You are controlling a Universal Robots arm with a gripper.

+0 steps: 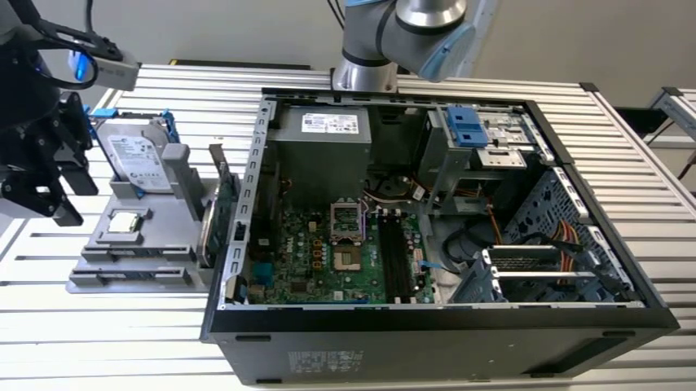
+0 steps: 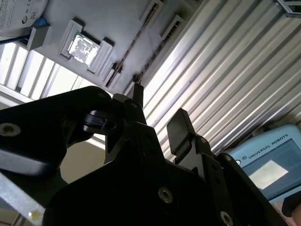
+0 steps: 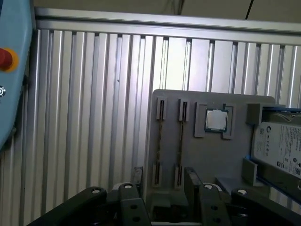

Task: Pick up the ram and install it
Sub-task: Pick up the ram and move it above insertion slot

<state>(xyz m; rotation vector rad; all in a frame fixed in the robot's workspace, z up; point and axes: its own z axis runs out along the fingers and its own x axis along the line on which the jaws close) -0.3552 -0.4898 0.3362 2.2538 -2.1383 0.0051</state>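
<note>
My gripper is open with nothing between its black fingers. It hangs over the near end of a grey parts holder, above two narrow slots. A thin dark strip runs along each slot, seen edge-on, and I cannot tell whether either strip is the ram. In the second wrist view the gripper points at the same slots. In the exterior view the gripper is at the far left, beside the holder.
An open computer case with its motherboard fills the middle. The holder also carries a hard drive, a processor chip and an upright green card. A blue-grey control pendant is held up at the edge of the ribbed aluminium table.
</note>
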